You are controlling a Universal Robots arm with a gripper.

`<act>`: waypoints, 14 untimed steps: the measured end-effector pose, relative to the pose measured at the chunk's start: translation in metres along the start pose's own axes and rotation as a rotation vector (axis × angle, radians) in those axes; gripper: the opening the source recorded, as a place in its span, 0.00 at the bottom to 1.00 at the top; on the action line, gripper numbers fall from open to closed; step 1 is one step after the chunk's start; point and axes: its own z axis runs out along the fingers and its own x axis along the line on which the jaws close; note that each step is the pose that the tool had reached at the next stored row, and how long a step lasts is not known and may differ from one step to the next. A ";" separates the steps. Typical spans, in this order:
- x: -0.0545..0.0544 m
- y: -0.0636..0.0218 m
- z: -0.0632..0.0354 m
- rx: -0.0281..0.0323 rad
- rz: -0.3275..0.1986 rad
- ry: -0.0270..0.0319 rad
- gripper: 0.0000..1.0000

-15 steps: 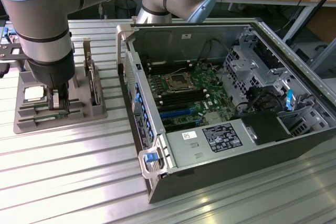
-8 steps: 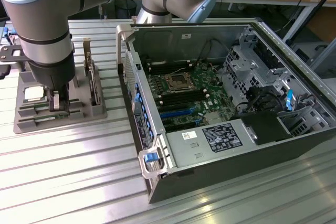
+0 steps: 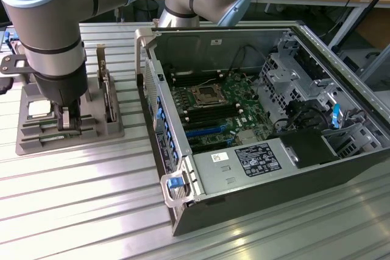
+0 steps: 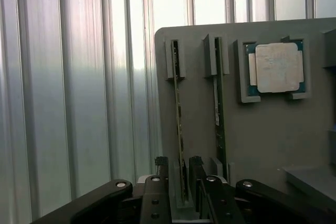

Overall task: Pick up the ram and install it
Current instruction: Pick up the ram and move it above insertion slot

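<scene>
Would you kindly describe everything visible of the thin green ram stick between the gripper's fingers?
The thin green ram stick, seen edge-on, stands on its long edge in the grey holder, one end held in a slotted post. The open black gripper straddles its other end, not clamped. A second stick stands parallel beside it.

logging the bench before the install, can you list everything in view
table: 1, ribbed silver, under everything
holder: 1, grey, on the table at the exterior view's left
ram: 1, green, on edge in a holder slot
second ram stick: 1, green, in the neighbouring slot
processor chip: 1, silver, in the holder's square pocket
expansion card: 1, metal bracket, upright in the holder
computer case: 1, dark, open, exterior view's right
motherboard: 1, green, inside the case
arm: 1, grey, above the holder
pincer: 1, black, open, fingers either side of the ram
</scene>
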 end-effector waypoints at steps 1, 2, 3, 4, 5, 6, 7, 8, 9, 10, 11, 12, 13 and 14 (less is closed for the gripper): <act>0.000 0.0000 0.0003 0.0000 0.000 0.0000 0.30; 0.000 0.0000 0.0007 0.0000 0.000 0.0000 0.30; 0.000 0.0000 0.0010 0.0000 0.000 0.0000 0.30; 0.000 0.0000 0.0012 0.0000 0.000 0.0001 0.30; 0.000 0.0000 0.0017 0.0000 0.000 0.0000 0.30; 0.000 -0.0001 0.0020 0.0001 0.000 0.0000 0.30; 0.000 -0.0001 0.0031 0.0000 0.000 0.0000 0.30; 0.000 -0.0001 0.0035 0.0000 0.000 0.0000 0.30; 0.000 -0.0002 0.0040 0.0000 0.000 0.0000 0.30; 0.000 -0.0002 0.0046 0.0000 0.000 0.0000 0.30; 0.000 -0.0002 0.0050 0.0000 0.000 0.0000 0.30; 0.000 -0.0002 0.0054 0.0001 0.000 0.0000 0.30; 0.000 -0.0002 0.0056 0.0000 0.000 0.0000 0.30; 0.000 -0.0002 0.0059 0.0000 0.000 0.0001 0.30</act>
